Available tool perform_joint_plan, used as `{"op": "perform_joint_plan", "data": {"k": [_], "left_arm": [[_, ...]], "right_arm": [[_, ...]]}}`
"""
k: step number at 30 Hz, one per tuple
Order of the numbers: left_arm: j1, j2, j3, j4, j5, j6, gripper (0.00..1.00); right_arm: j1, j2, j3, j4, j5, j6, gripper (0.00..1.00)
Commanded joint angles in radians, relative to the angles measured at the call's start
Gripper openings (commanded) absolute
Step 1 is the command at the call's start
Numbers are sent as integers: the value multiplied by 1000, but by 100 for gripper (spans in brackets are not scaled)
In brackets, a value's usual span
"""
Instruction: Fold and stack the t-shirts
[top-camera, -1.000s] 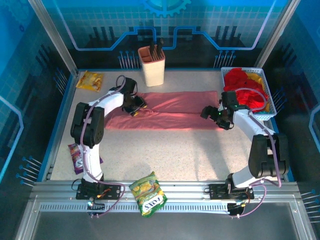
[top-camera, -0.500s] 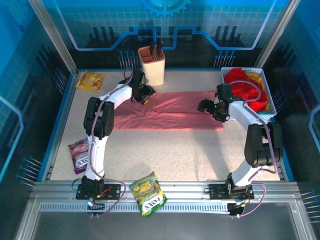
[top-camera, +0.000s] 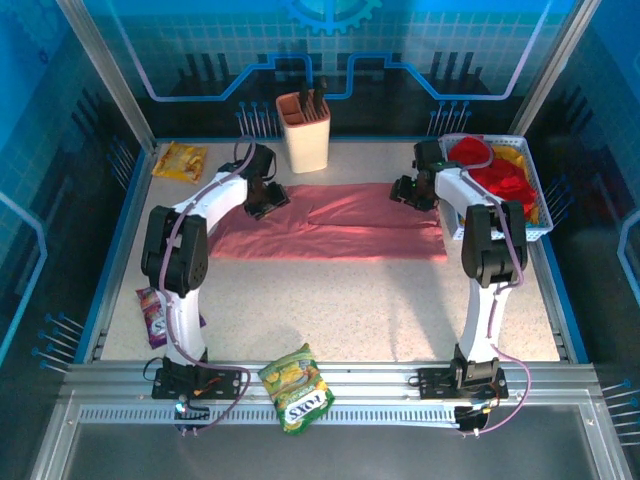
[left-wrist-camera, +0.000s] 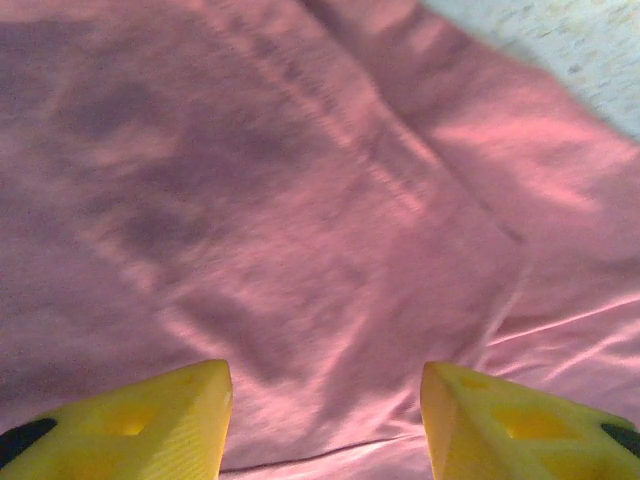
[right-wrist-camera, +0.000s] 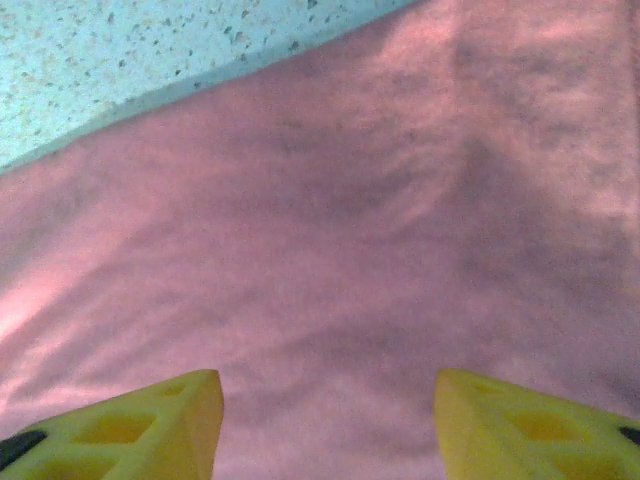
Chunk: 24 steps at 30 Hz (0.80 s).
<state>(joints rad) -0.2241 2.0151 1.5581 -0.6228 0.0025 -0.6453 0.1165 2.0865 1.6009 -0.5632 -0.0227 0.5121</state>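
Observation:
A dusty pink t-shirt (top-camera: 340, 220) lies flat as a wide strip across the far half of the table. My left gripper (top-camera: 268, 197) hovers over its far left part. In the left wrist view the left gripper (left-wrist-camera: 322, 410) has its yellow fingertips apart over wrinkled pink cloth (left-wrist-camera: 300, 200), nothing pinched. My right gripper (top-camera: 408, 190) is at the shirt's far right corner. In the right wrist view it (right-wrist-camera: 328, 410) is also apart above the cloth (right-wrist-camera: 380, 230), near the shirt's edge. Red (top-camera: 488, 172) and yellow (top-camera: 516, 158) t-shirts fill a white basket (top-camera: 541, 222).
A tan knife block (top-camera: 303, 130) stands just behind the shirt's far edge. Snack packets lie at the far left (top-camera: 180, 160), the left edge (top-camera: 155, 310) and the near rail (top-camera: 296, 388). Bare speckled table (top-camera: 340, 310) stretches in front of the shirt.
The right gripper has travelled from the shirt's near right side to its far right corner, and its jaws have narrowed. The left gripper swung toward the far edge, then back slightly left.

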Motion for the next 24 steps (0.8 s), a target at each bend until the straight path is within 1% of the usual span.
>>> {"op": "perform_joint_plan", "data": {"k": [1, 4, 7, 9, 11, 13, 16, 19, 24], "left_arm": [[13, 1, -27, -114, -77, 81, 54], [15, 38, -12, -147, -94, 99, 54], [17, 95, 50, -206, -97, 118, 54], [18, 136, 98, -245, -71, 124, 53], [16, 183, 144, -282, -13, 134, 52], [13, 221, 179, -305, 34, 139, 51], [-5, 270, 233, -349, 38, 156, 50], [-28, 313, 283, -392, 40, 173, 50], [-81, 326, 293, -396, 61, 169, 50]], "right_arm": [[11, 71, 73, -81, 13, -10, 52], [14, 113, 88, -108, 29, -8, 48], [20, 147, 100, -159, 7, -9, 44], [31, 155, 97, -197, -4, -8, 42], [52, 136, 78, -229, 11, 3, 40], [68, 104, 41, -231, -8, 13, 39], [95, 50, -24, -224, 5, 37, 41], [105, 19, -91, -212, -25, 61, 43], [140, -21, -156, -232, -9, 65, 43]]}}
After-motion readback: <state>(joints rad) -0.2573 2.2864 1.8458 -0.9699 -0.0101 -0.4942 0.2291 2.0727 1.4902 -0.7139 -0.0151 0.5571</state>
